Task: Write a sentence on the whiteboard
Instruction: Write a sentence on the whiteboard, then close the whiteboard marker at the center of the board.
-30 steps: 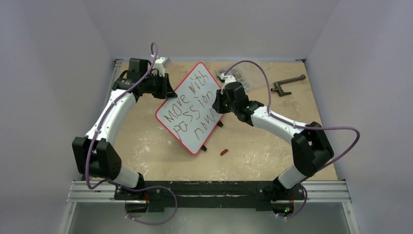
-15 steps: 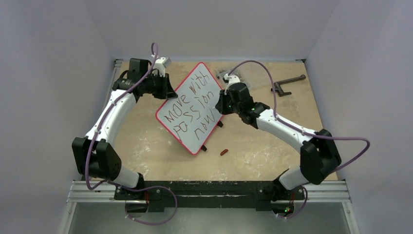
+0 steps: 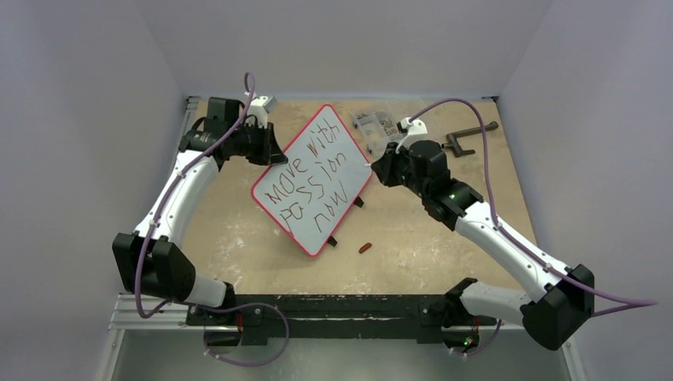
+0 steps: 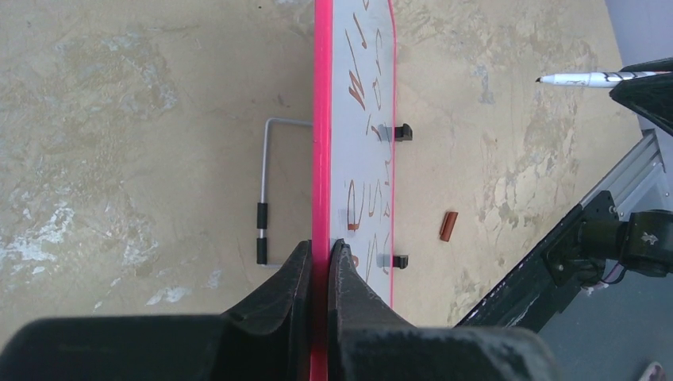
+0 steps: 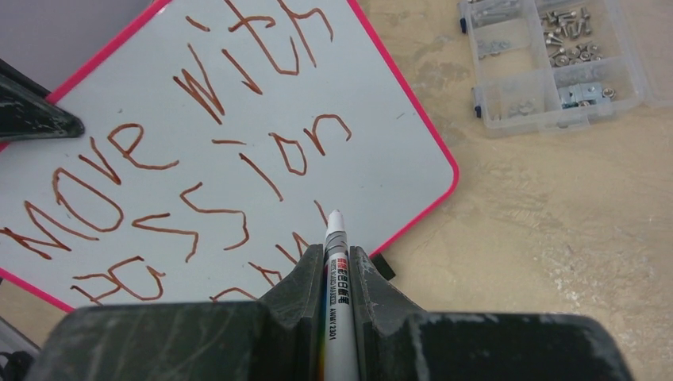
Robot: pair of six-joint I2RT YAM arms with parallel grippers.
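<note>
The whiteboard, white with a red rim, stands tilted on the table. The sentence reads "move with passion now" in reddish-brown strokes. My left gripper is shut on the board's upper-left rim; in the left wrist view both fingers pinch the red edge. My right gripper is shut on a white marker, uncapped. Its tip is off the board by the right edge, apart from the board face in the left wrist view. The writing fills the board.
A small reddish marker cap lies on the table below the board, also in the left wrist view. A clear parts box and a dark tool sit at the back right. A wire stand lies behind the board.
My right arm has drawn up and back to the right, taking the marker off the last word to the board's right edge. The word "now" is uncovered. My left gripper keeps its grip.
</note>
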